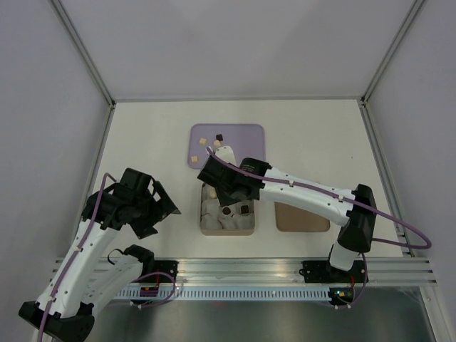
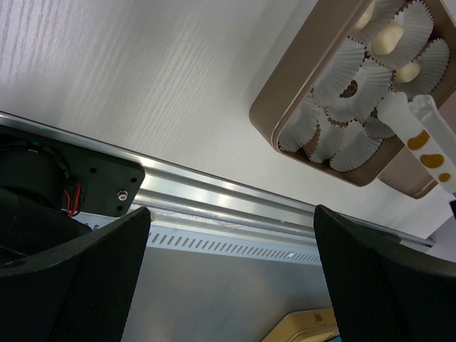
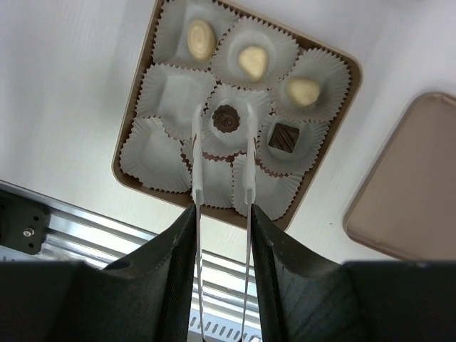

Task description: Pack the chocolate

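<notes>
My right gripper (image 3: 222, 210) is shut on white tongs (image 3: 197, 157) above the tan box (image 3: 164, 195) of white paper cups. The tong tips stand on either side of a round dark chocolate (image 3: 226, 118) in the middle cup; I cannot tell if they touch it. A square dark chocolate (image 3: 284, 137) and three pale chocolates (image 3: 251, 61) lie in other cups. Loose tan and dark chocolates (image 1: 203, 141) lie on the purple tray (image 1: 246, 158). My left gripper (image 1: 160, 206) is open and empty, left of the box (image 1: 227, 226).
The flat brown lid (image 1: 302, 217) lies right of the box and shows in the right wrist view (image 3: 406, 185). The aluminium rail (image 1: 242, 269) runs along the near edge. In the left wrist view the box (image 2: 285, 92) and tongs (image 2: 420, 135) show at the upper right.
</notes>
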{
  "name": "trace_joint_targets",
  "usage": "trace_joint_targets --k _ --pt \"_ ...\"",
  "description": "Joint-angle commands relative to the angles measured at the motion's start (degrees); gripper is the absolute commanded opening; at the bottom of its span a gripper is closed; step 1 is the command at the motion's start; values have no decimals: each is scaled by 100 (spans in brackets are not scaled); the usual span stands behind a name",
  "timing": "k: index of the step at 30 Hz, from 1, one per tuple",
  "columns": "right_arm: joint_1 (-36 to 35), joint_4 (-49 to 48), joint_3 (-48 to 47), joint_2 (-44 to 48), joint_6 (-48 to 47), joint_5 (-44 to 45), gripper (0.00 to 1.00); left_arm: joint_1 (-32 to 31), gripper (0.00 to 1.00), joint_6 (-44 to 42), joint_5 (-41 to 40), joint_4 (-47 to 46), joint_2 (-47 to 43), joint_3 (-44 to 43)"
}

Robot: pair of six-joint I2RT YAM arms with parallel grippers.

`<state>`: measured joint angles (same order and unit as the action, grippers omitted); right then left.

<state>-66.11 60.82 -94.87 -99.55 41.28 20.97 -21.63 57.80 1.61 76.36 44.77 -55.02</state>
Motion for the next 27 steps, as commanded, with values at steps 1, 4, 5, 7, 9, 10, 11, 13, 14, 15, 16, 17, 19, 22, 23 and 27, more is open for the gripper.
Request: trace_joint_targets --k 1,4,5,7,9,10,11,13,14,15,16,17,19,22,23,27 --pt "19 518 -505 532 196 503 39 -26 99 196 77 63 -13 -219" --pt "211 449 -927 516 74 566 40 -26 99 196 77 63 40 -272" --pt "308 362 -1024 472 -31 522 40 -26 100 196 68 55 49 -272" --pt "623 142 -1349 271 -347 505 40 -17 100 205 42 63 67 -289" --pt "966 10 -1769 42 -645 443 40 -26 100 196 50 63 58 -298" --pt "1090 -130 -1937 -229 -743 425 40 -17 100 196 42 63 66 -307" --pt "1196 -210 -2287 -371 -813 399 40 -17 100 205 42 63 58 -307" --pt "1494 -481 -2579 -783 -998 399 40 -26 99 223 33 63 23 -298" --pt "1574 -553 -2850 -925 -1042 390 40 -26 100 232 33 63 14 -290" --pt "1705 -623 -2957 -1065 -1086 373 40 -26 100 240 15 63 14 -281" --pt "1767 -824 -3037 -1310 -1174 346 40 -17 100 249 -2 63 -4 -272" --pt "1803 -913 -3168 -1417 -1192 311 40 -26 99 241 -11 63 -21 -272" --pt "1917 -1237 -3239 -1698 -1279 285 40 -17 100 241 -38 55 -21 -289" --pt "2049 -1615 -3310 -2032 -1324 232 41 -26 100 223 -90 37 -13 -333" --pt "2084 -1686 -3319 -2112 -1341 223 41 -26 100 223 -99 20 -13 -342" --pt "2277 -2021 -3389 -2516 -1526 197 41 -26 100 179 -134 -103 23 -377"
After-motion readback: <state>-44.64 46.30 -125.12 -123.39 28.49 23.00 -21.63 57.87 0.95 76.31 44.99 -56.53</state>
